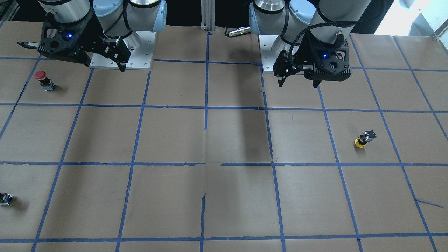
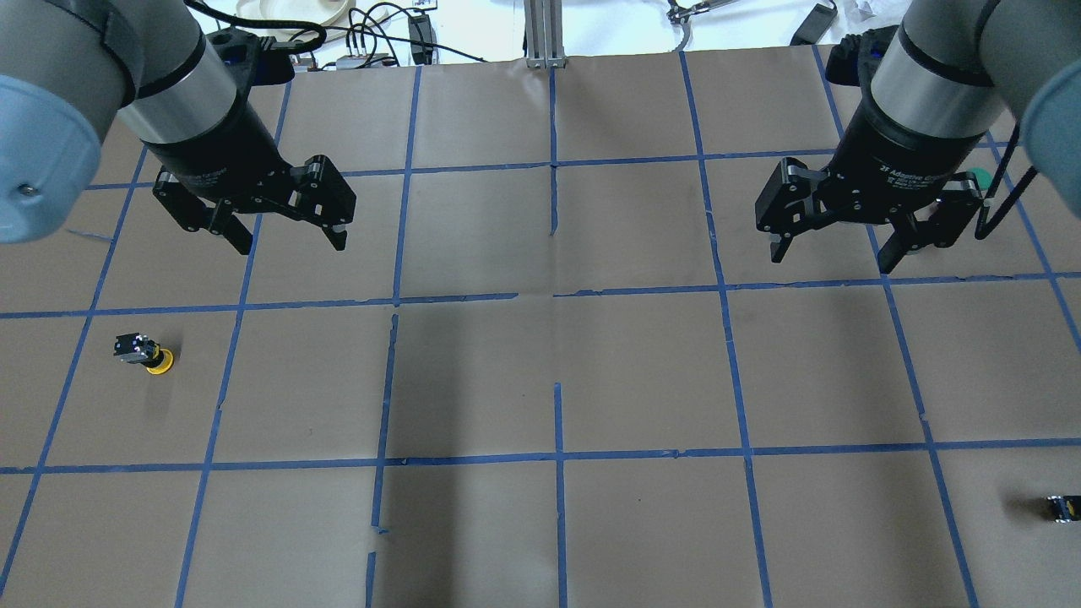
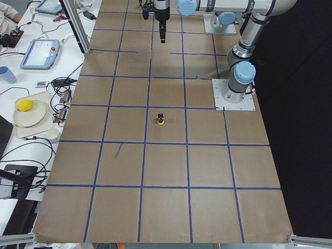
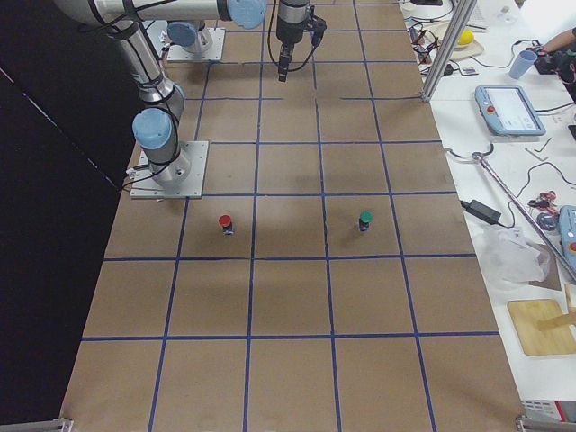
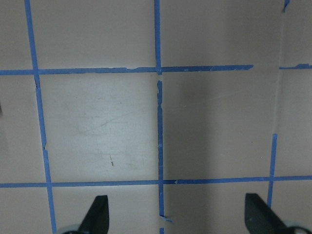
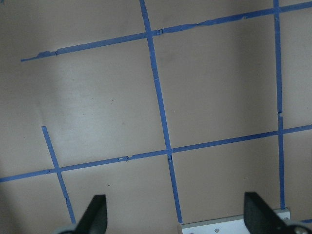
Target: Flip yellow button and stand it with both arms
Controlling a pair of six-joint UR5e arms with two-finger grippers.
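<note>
The yellow button (image 1: pixel 364 139) rests cap-down on the brown table paper, its black block base pointing up and tilted. It also shows in the overhead view (image 2: pixel 145 351) and the exterior left view (image 3: pixel 161 119). My left gripper (image 2: pixel 291 243) hangs open and empty above the table, to the right of the button, well apart from it; it also shows in the front-facing view (image 1: pixel 298 84) and the left wrist view (image 5: pixel 178 217). My right gripper (image 2: pixel 830 257) is open and empty on the other side (image 1: pixel 105 65) (image 6: pixel 175 217).
A red-capped button (image 1: pixel 43 80) stands near the right arm's base. A green-capped button (image 4: pixel 364 219) stands beyond it. Blue tape lines grid the brown paper.
</note>
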